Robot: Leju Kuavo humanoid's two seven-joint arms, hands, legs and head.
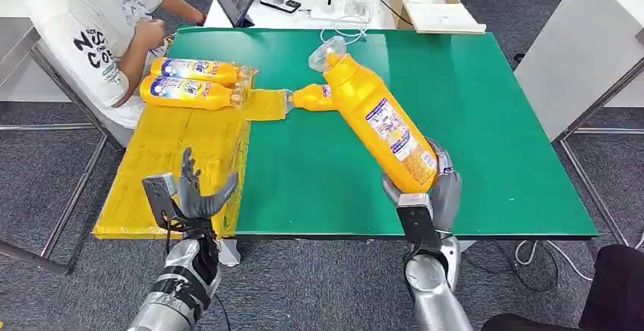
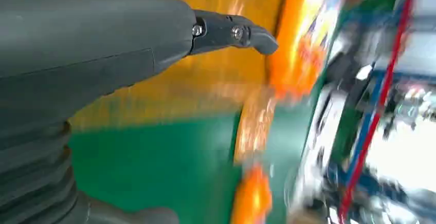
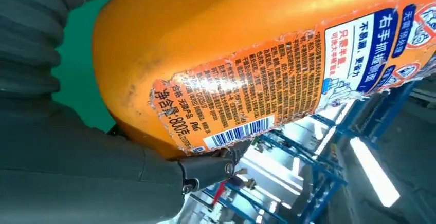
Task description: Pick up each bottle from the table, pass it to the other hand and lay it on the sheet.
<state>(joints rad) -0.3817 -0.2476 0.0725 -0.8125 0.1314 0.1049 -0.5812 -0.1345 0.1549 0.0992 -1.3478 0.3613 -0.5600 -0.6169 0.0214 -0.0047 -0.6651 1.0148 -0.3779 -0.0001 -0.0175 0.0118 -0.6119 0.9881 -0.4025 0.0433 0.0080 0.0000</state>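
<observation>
Gripping hand: the right hand (image 1: pixel 427 187) held a yellow bottle (image 1: pixel 380 124) by its base, tilted, neck pointing away over the green table (image 1: pixel 486 118).
Left hand (image 1: pixel 194 194): fingers spread, holding nothing, above the near edge of the yellow sheet (image 1: pixel 178 149).
Sheet load: two bottles (image 1: pixel 194 80) lay side by side at its far end.
Table: another bottle (image 1: pixel 313 97) lay just beside the sheet.
Person (image 1: pixel 91 27): seated at the far left corner.

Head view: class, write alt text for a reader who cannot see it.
The right hand holds a yellow bottle tilted over the green table; the left hand is open above the yellow sheet, where two bottles lie.
</observation>
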